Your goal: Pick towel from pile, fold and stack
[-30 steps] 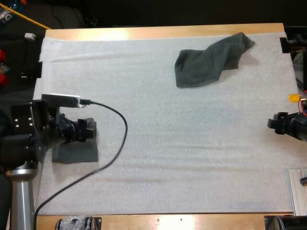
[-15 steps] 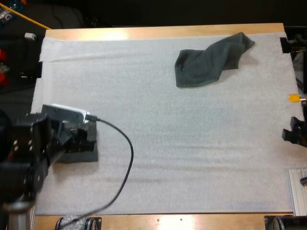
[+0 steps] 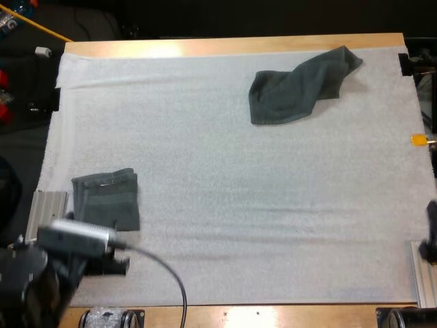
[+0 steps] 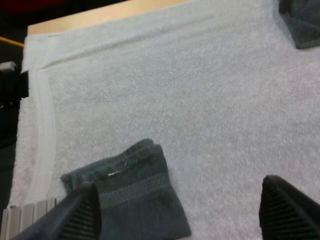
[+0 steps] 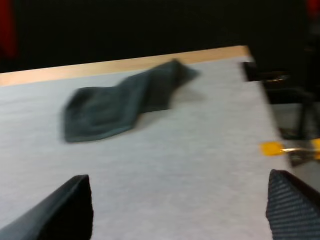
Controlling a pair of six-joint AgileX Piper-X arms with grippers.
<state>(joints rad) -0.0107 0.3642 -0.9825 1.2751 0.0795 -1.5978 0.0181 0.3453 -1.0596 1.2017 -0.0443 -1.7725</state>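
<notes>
A folded dark grey-green towel (image 3: 106, 199) lies flat near the mat's left side. A crumpled towel (image 3: 300, 85) of the same colour lies at the far right of the mat. My left gripper (image 3: 115, 264) hovers near the front edge, just short of the folded towel (image 4: 135, 200), open with nothing between its fingers (image 4: 80, 215). My right gripper (image 5: 178, 200) is open too, well back from the crumpled towel (image 5: 120, 105), with bare mat beneath it. A sliver of my right arm (image 3: 430, 236) shows at the mat's right edge.
Ribbed metal plates sit at the mat's left edge (image 3: 46, 210) and its near right corner (image 3: 423, 273). A dark block (image 3: 404, 63) sits at the far right corner. The white mat (image 3: 239, 191) stretches wide between the two towels.
My left arm has drawn back toward the front edge, uncovering the folded towel, which stays in place. My right arm has slid back toward the near right corner.
</notes>
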